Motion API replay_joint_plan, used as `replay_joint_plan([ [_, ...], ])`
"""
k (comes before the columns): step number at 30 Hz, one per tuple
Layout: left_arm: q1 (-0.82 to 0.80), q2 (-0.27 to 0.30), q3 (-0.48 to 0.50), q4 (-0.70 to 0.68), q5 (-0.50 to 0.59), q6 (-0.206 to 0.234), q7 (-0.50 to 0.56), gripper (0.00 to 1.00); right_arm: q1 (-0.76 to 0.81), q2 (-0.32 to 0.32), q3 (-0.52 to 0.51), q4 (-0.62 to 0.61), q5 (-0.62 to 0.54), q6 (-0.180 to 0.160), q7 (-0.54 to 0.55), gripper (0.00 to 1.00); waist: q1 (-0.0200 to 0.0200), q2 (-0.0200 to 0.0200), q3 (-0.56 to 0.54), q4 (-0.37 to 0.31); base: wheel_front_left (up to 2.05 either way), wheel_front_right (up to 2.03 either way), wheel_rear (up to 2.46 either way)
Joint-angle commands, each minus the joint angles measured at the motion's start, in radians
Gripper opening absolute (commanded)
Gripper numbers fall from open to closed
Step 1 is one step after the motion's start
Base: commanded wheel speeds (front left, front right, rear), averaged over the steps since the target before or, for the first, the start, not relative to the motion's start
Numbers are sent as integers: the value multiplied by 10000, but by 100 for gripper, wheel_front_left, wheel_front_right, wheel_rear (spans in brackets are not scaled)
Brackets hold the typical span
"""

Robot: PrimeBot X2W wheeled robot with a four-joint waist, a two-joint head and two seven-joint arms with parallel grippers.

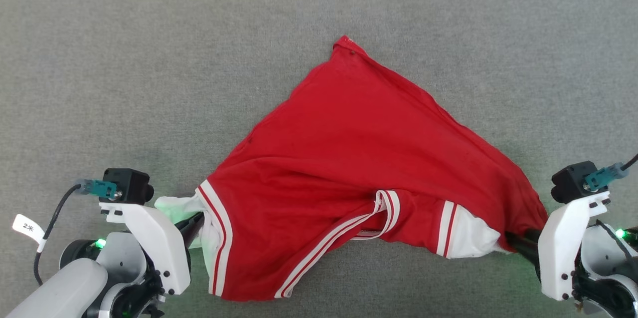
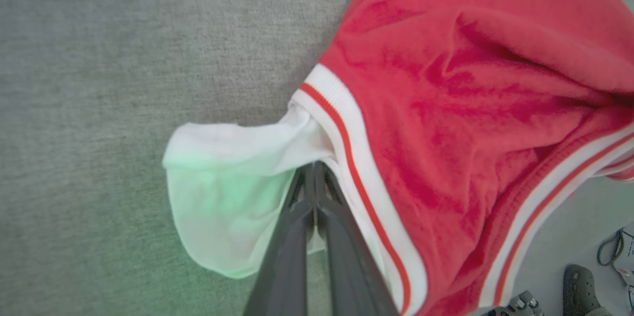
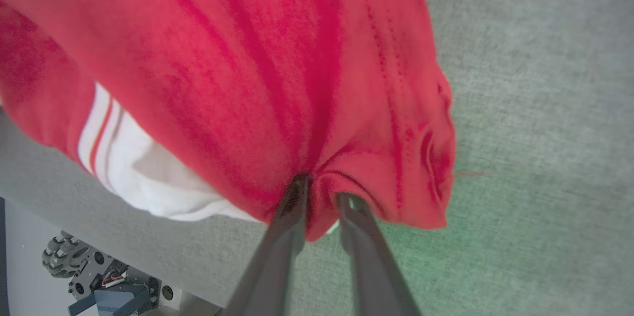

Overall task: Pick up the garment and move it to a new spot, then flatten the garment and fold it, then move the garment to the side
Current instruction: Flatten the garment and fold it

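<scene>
The garment lies on the grey table in a rough triangle, its far corner pointing away from the robot and its plain red side up. It is gripped at both near corners. The left gripper has its fingers pressed together and seems to pinch the white sleeve just beside the striped trim. The right gripper has its fingers almost together, with a tuck of red cloth caught between them. By my reading the robot is at the flattening step: the shirt is drawn out between the two arms but is far from smooth. The cloth is creased across the middle, the striped neck band is doubled over near the front, and the other white sleeve is tucked under the red. Folding and moving it to the side look wholly undone. What stands in the way is mainly the shirt's own bunching, and the near table edge, which is close under both grips. Past that edge a grey shoe stands on the floor, and the robot's wheeled base sits below. A white tag hangs from the cable at the left wrist, well apart from the cloth.
</scene>
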Motion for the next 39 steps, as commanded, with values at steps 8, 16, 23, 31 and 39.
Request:
replay_joint_plan([
  [8,245,-120,-90,301,-105,-107,-81,0,408,-244,-585,-1287,53,1,-114,100,-1,0,-769,64,0,0,0],
  [16,471,-190,-149,249,-186,-100,-134,0,400,-101,-1535,-3448,-172,1,3,100,-1,0,-1189,235,0,0,0],
  [23,268,-396,-337,173,-30,-172,-42,0,-1080,-347,-519,-3122,-393,1,-945,100,-1,0,-1271,781,0,0,0],
  [31,-183,-829,-642,259,262,-385,89,0,-3287,-817,1003,-752,-139,1,-1645,100,-1,0,-981,1780,0,0,0],
  [39,-897,-1719,-1121,752,503,-888,184,0,-6002,-1261,2739,2807,-9,1,-2183,100,-1,0,-461,3195,0,0,0],
])
